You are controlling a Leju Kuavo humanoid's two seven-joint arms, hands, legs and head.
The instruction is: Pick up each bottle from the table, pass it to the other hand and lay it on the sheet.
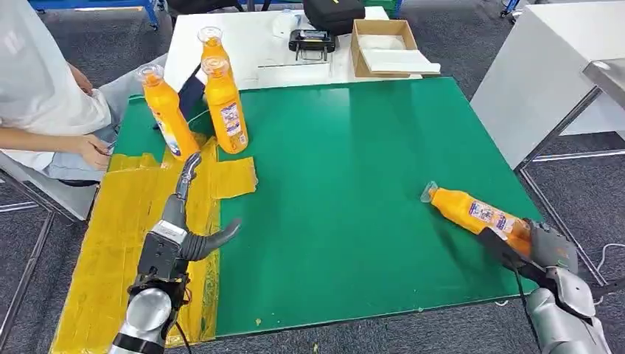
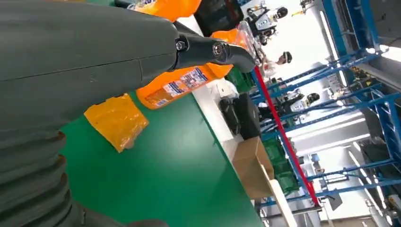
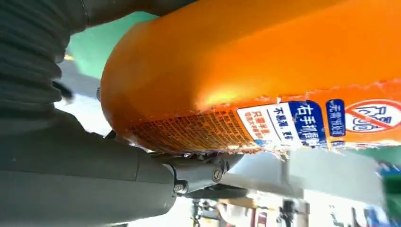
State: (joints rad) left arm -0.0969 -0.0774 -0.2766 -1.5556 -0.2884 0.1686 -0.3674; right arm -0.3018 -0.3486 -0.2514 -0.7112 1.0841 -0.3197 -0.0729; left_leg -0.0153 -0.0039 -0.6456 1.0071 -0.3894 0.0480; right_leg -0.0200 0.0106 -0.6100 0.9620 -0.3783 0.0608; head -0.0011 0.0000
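Observation:
An orange bottle (image 1: 475,212) is held tilted in the air over the right edge of the green mat (image 1: 354,169), cap pointing toward the middle. My right hand (image 1: 545,254) grips its base end; in the right wrist view the bottle (image 3: 265,71) lies against my hand (image 3: 94,179) with a finger under it. My left hand (image 1: 184,221) hovers open over the yellow sheet (image 1: 125,236), fingers stretched toward three upright orange bottles (image 1: 168,110) (image 1: 226,107) (image 1: 212,43) at the back left. The left wrist view shows a finger (image 2: 213,49) in front of those bottles (image 2: 179,82).
A person (image 1: 37,96) sits at the left, one hand by the sheet's far corner. Behind the mat a white table carries a cardboard box (image 1: 383,44), a black device (image 1: 317,40) and a black bag (image 1: 333,13). A white cabinet (image 1: 545,66) stands at the right.

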